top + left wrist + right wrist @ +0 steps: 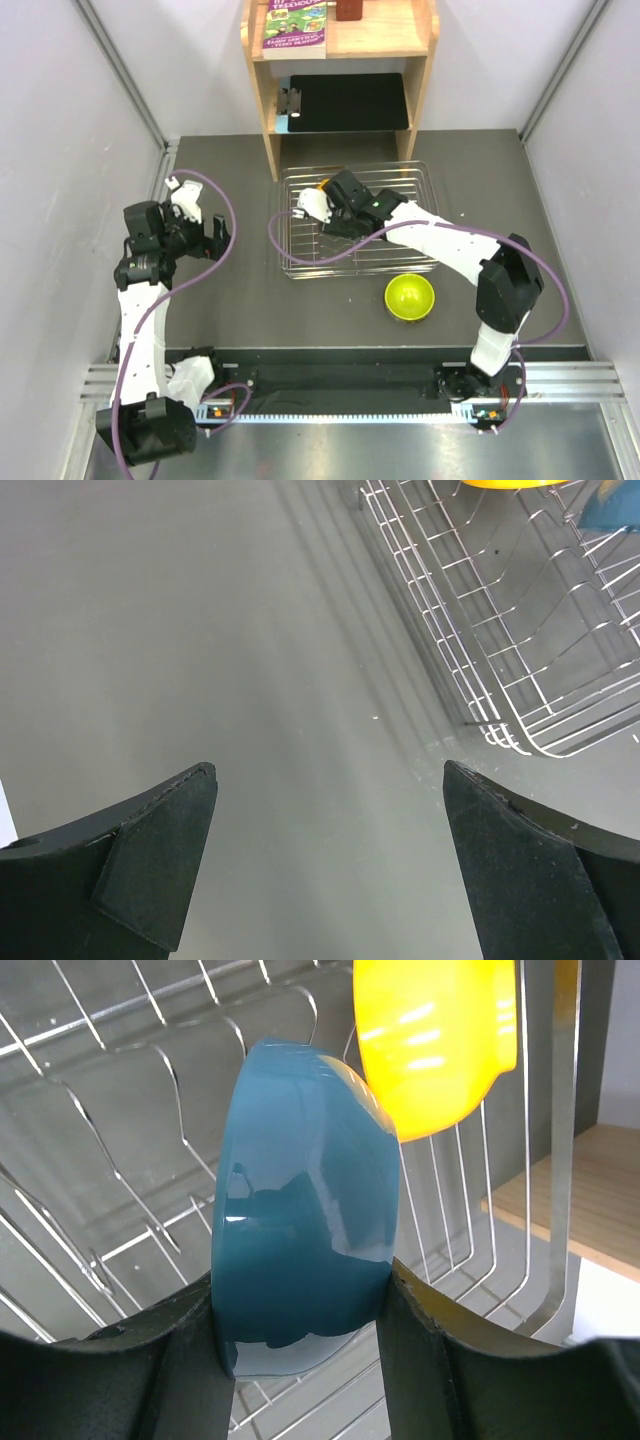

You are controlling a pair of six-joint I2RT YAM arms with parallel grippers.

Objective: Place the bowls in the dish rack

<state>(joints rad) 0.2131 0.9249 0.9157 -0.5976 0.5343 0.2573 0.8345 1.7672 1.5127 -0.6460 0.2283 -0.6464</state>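
The silver wire dish rack [420, 262] lies mid-table. My right gripper [335, 195] reaches into its far left part and is shut on the blue bowl [305, 1210], held on edge among the tines. The yellow bowl [435, 1040] stands on edge just beyond it in the rack and shows as a sliver in the top view [324, 183]. The lime-green bowl [410, 297] sits on the table in front of the rack's right end. My left gripper [330, 865] is open and empty over bare table left of the rack [480, 630]. The white and pinkish bowls are out of view.
A wooden shelf unit [340, 90] stands behind the rack, with a black pad on its lower level and a book on top. Grey walls close in both sides. The left arm [160, 245] hangs over the left part of the table.
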